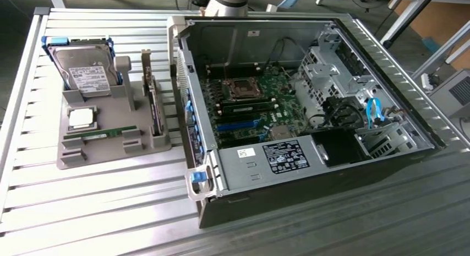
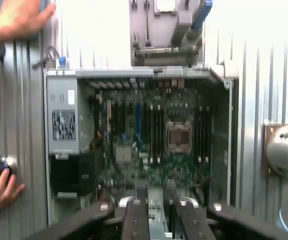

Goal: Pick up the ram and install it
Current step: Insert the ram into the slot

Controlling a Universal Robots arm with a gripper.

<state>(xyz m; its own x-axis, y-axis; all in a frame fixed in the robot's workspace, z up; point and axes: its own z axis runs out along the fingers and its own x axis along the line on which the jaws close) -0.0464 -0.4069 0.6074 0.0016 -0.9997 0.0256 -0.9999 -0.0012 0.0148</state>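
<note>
Over the open computer case mid-worktop, apart from the grey holder tray by the worktop edge at the exterior view's left, gripper hangs parted, empty; ram stands upright in that tray, best pinched squarely across its long sides.

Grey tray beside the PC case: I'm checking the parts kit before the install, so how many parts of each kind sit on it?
hard drive: 1
CPU: 1
ram: 1
expansion card: 1
Total: 4
</note>
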